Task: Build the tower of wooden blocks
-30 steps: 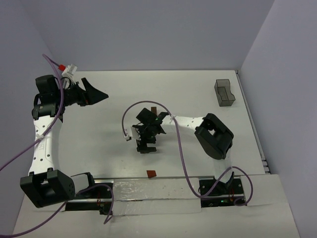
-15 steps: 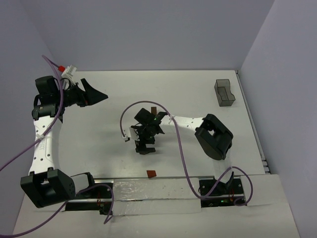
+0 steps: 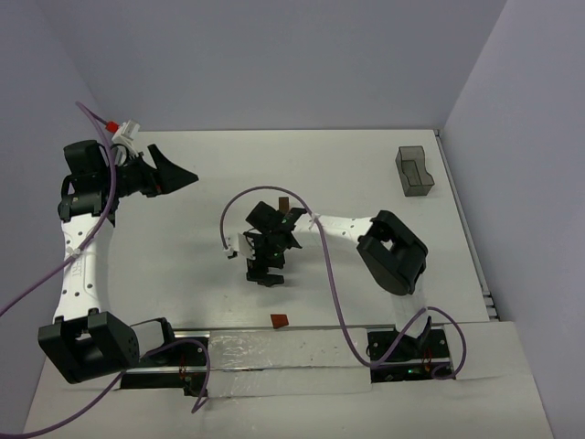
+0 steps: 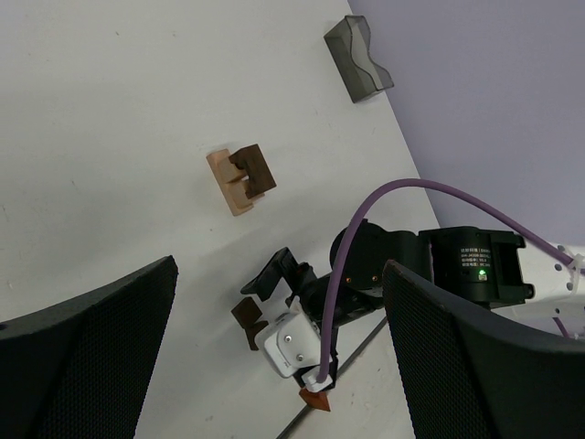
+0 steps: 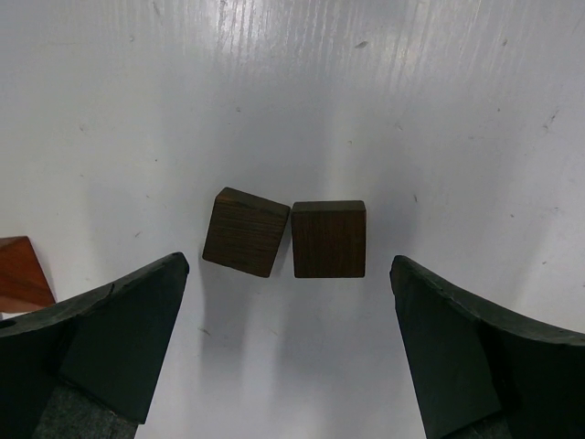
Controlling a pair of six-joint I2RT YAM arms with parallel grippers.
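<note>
Fingers [image 5: 110, 338] of right gripper [image 5: 287, 270] wide — 2 dark blocks [image 5: 328, 240] abreast between, 1 skewed.

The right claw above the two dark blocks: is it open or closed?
Open. The right gripper has its fingers wide apart, with both dark brown blocks lying untouched on the table between them.

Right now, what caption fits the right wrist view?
Right gripper open above two dark brown blocks lying on the table.

Mid-frame on the white worktop [image 5: 411, 91], a tilted dark block [image 5: 245, 232] touches corners with a square-set dark block [image 5: 329, 240] to its right. The right gripper [image 5: 289, 267] jaws stand wide apart, flanking both. A reddish-brown block [image 5: 18, 274] sits at the left edge.
</note>
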